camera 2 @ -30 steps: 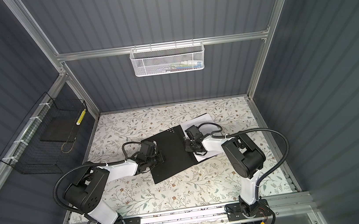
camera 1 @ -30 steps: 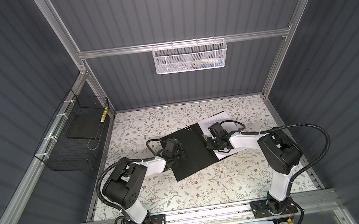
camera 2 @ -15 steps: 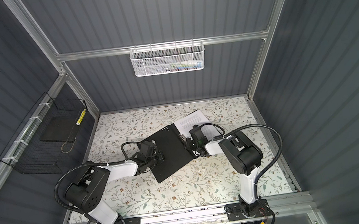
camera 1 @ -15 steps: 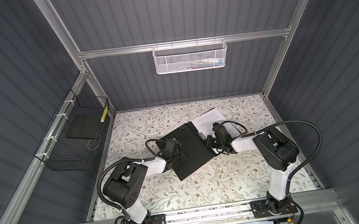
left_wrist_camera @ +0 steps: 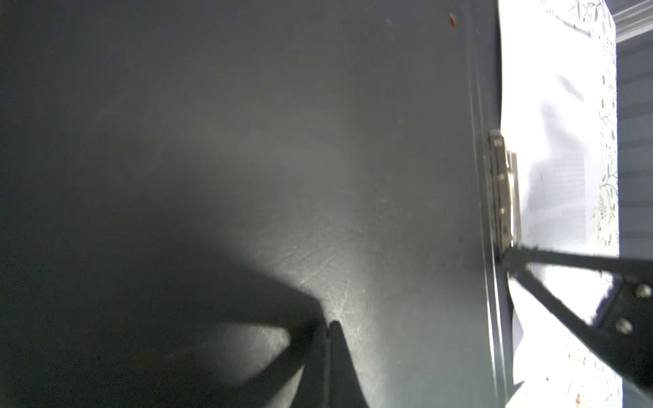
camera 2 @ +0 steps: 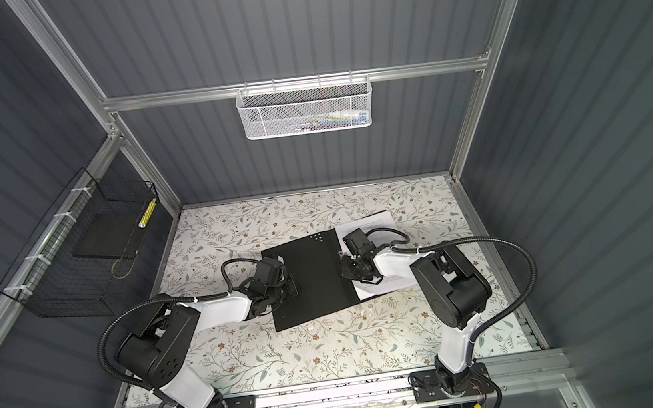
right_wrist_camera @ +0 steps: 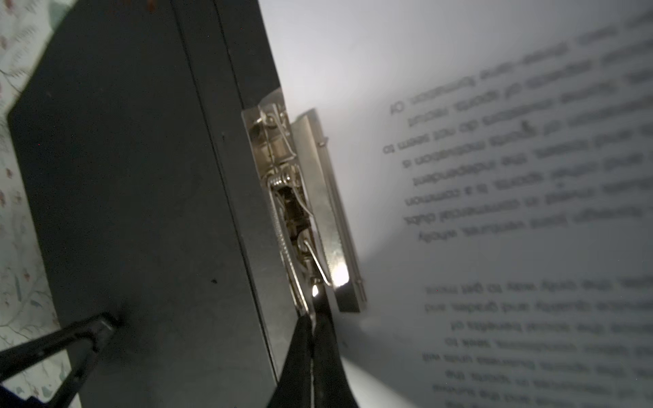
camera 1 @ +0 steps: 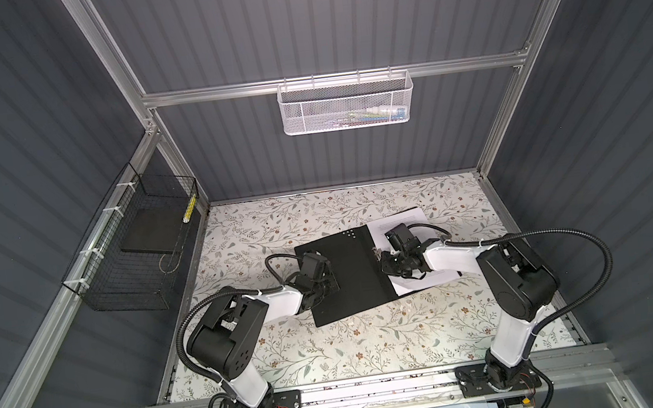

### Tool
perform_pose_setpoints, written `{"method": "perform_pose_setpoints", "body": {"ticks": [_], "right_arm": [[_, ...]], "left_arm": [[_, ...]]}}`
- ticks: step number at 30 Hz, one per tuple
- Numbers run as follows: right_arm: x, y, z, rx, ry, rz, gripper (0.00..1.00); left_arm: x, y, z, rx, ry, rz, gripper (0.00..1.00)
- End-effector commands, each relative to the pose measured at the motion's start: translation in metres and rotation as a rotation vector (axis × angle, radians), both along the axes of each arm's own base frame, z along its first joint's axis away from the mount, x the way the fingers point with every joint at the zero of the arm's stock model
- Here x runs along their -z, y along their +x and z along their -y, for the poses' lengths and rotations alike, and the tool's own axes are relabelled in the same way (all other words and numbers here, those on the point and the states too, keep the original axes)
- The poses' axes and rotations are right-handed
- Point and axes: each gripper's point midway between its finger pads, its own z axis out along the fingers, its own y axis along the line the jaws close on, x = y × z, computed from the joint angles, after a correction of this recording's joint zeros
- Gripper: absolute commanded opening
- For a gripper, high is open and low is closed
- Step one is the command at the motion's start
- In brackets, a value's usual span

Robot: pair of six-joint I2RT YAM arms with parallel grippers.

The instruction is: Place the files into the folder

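While our closed left hand [left_wrist_camera: 330,326] presses the open black folder [camera 1: 350,277], our closed right hand [right_wrist_camera: 313,312] meets its metal clip [right_wrist_camera: 318,201], right beside the files [camera 1: 402,221].

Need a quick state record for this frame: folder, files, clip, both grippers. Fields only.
folder: open flat on the table, black inside up
files: white printed sheets, lying right of the spine in both top views
clip: metal, on the spine; bar over the sheets' edge, clamped or not cannot tell
left gripper: shut, tips on the black cover
right gripper: shut, tips at one end of the clip; grip on it unclear
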Motion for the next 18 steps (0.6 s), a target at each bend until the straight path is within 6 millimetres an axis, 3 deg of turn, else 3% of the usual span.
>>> {"method": "perform_pose_setpoints", "body": {"ticks": [1,4,9,12,15,18], "right_arm": [[0.045,-0.122,0.065,-0.052,-0.286,-0.494,0.09],[0.035,-0.121,0.057,-0.064,-0.236,-0.488,0.22],[0.032,-0.125,0.06,-0.07,-0.238,-0.489,0.37],[0.026,-0.122,0.058,-0.073,-0.219,-0.464,0.46],[0.008,-0.112,0.052,-0.082,-0.182,-0.397,0.52],[-0.015,-0.101,0.043,-0.09,-0.118,-0.313,0.57]], "left_arm": [[0.096,-0.185,-0.122,0.031,0.505,-0.711,0.0],[0.087,-0.175,-0.12,0.051,0.526,-0.689,0.0],[0.061,-0.151,-0.111,0.071,0.533,-0.619,0.0],[0.037,-0.13,-0.107,0.075,0.554,-0.546,0.0],[0.007,-0.11,-0.108,0.071,0.591,-0.467,0.0],[-0.02,-0.091,-0.111,0.047,0.588,-0.395,0.1]]}}
